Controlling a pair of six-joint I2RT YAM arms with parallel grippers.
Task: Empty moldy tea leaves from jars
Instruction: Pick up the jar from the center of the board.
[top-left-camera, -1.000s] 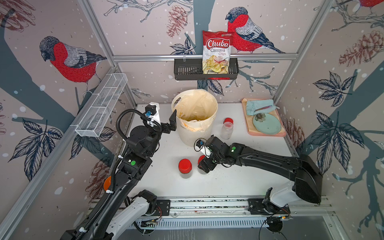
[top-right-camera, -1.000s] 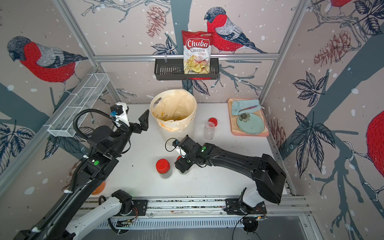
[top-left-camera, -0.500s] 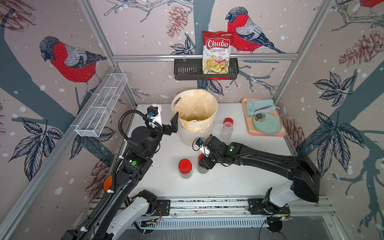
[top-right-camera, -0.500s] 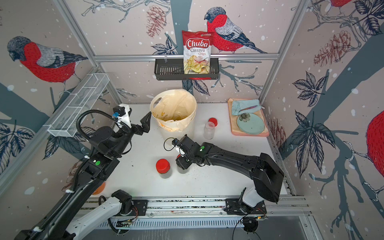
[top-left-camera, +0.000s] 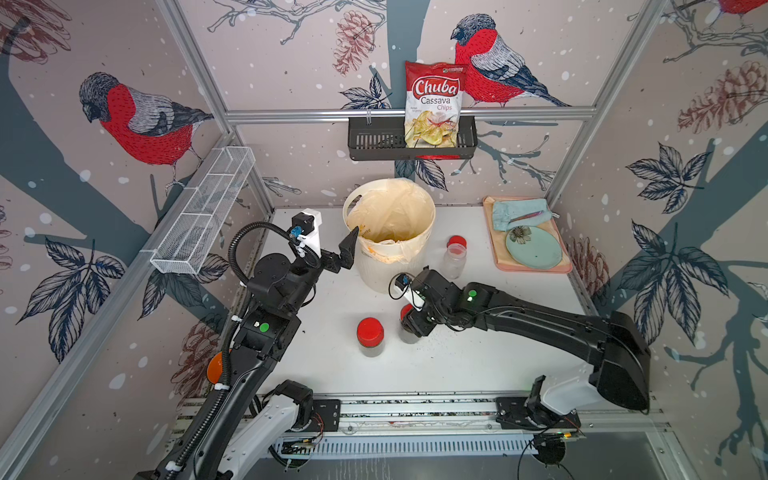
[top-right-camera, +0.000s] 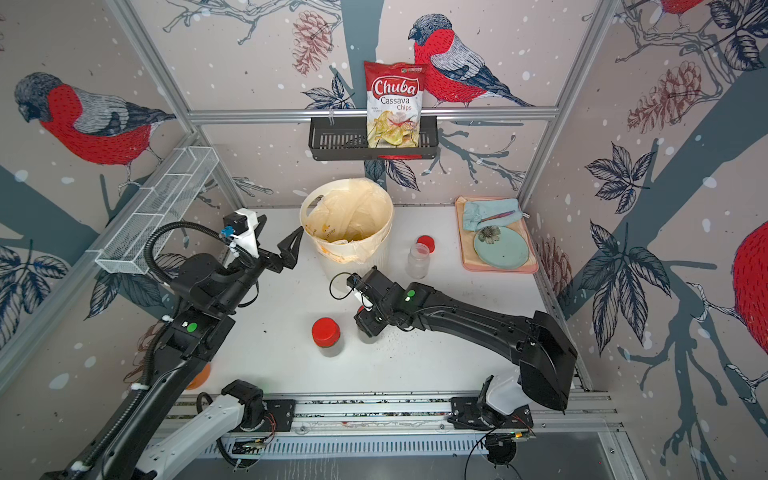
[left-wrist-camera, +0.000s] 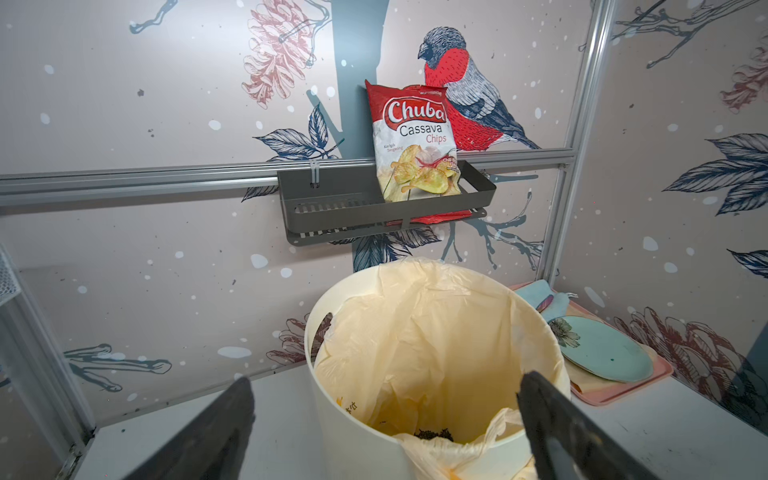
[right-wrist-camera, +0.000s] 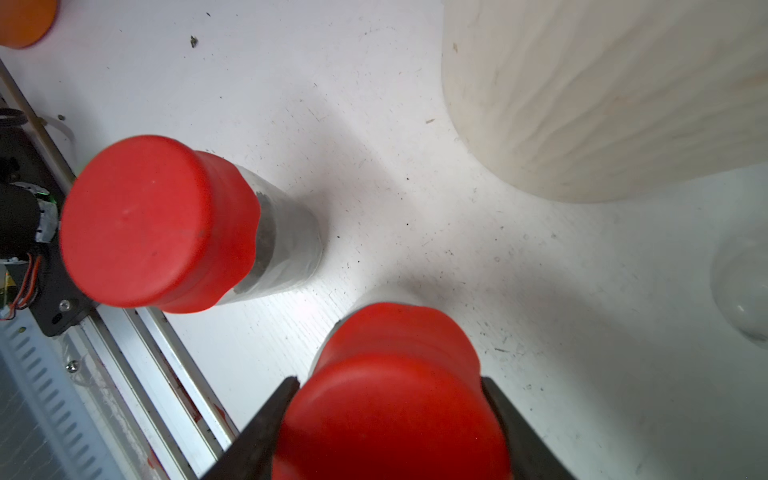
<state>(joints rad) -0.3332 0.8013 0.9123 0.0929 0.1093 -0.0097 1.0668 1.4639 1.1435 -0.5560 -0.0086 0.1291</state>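
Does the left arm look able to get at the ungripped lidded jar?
Likely yes: that jar stands on bare table, the left fingers are open, and the right fingers grip only the neighbouring jar.

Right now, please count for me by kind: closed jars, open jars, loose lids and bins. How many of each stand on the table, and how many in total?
closed jar: 2
open jar: 1
loose red lid: 1
bin: 1
Total: 5
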